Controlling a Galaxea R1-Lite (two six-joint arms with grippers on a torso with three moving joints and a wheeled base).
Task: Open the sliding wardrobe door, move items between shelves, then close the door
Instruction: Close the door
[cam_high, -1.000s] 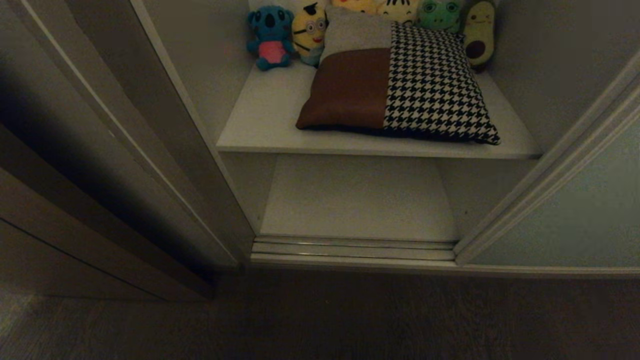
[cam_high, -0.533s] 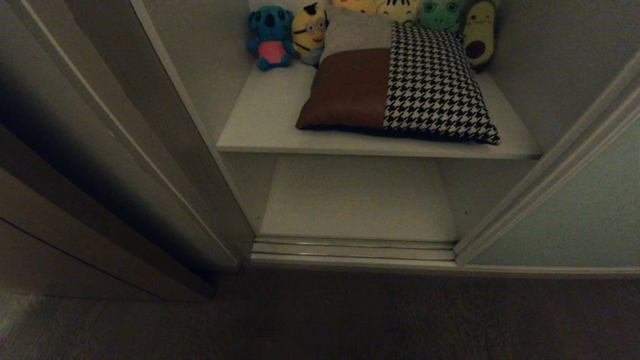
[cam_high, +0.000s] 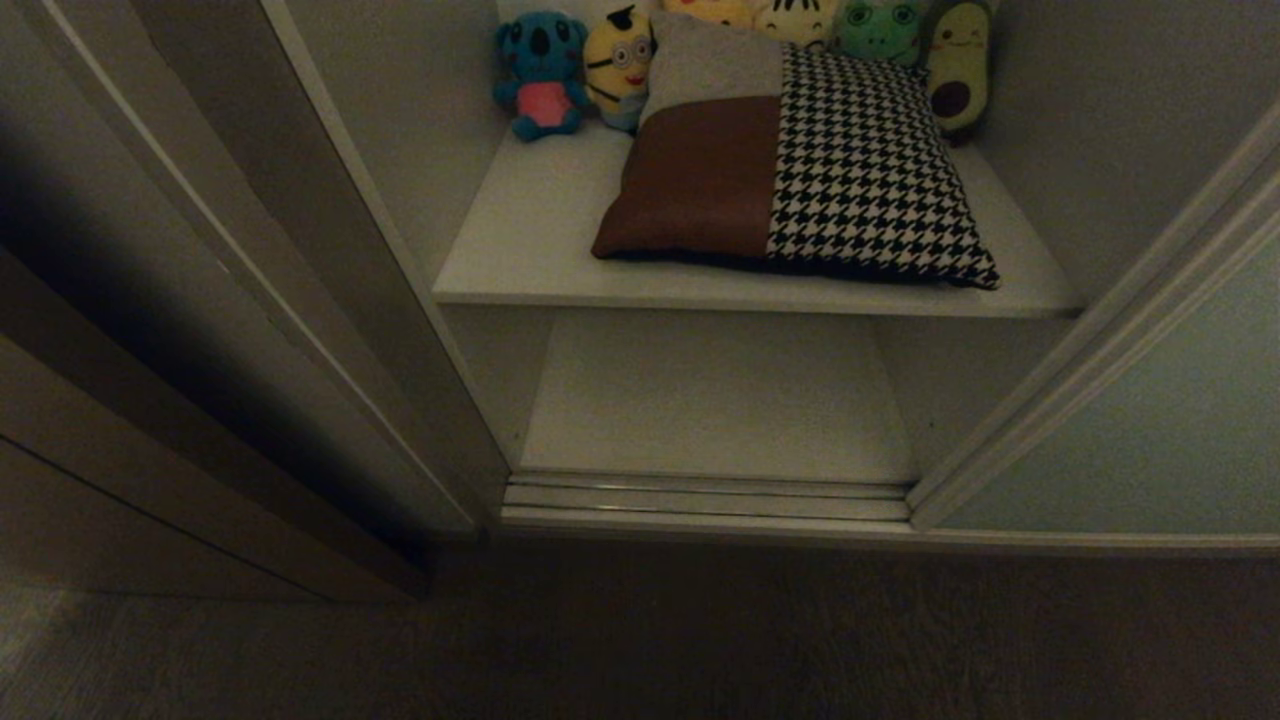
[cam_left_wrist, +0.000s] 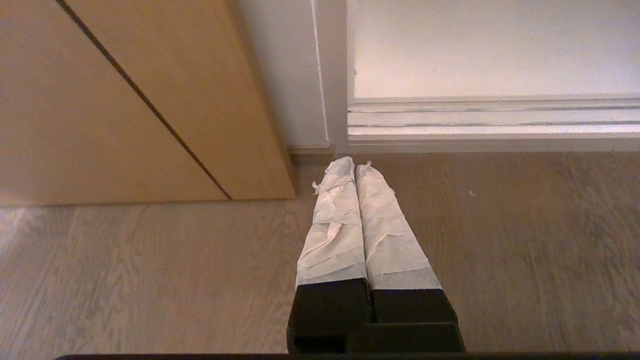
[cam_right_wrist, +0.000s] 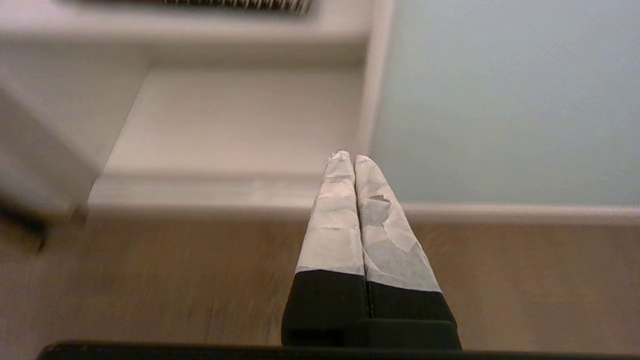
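The wardrobe stands open, with the pale grey-green sliding wardrobe door (cam_high: 1150, 420) pushed off to the right. On the upper of two off-white shelves (cam_high: 520, 240) lies a patchwork cushion (cam_high: 790, 170) of brown, grey and houndstooth. The lower shelf (cam_high: 700, 400) is bare. Neither arm shows in the head view. My right gripper (cam_right_wrist: 348, 157) is shut and empty, low over the floor, pointing at the door's frame edge (cam_right_wrist: 370, 100). My left gripper (cam_left_wrist: 355, 165) is shut and empty above the floor, near the wardrobe's left corner.
A row of plush toys (cam_high: 545, 75) lines the back of the upper shelf. The metal floor track (cam_high: 700, 497) runs along the wardrobe's front. A brown wooden side panel (cam_left_wrist: 125, 100) stands to the left. Wood floor lies in front.
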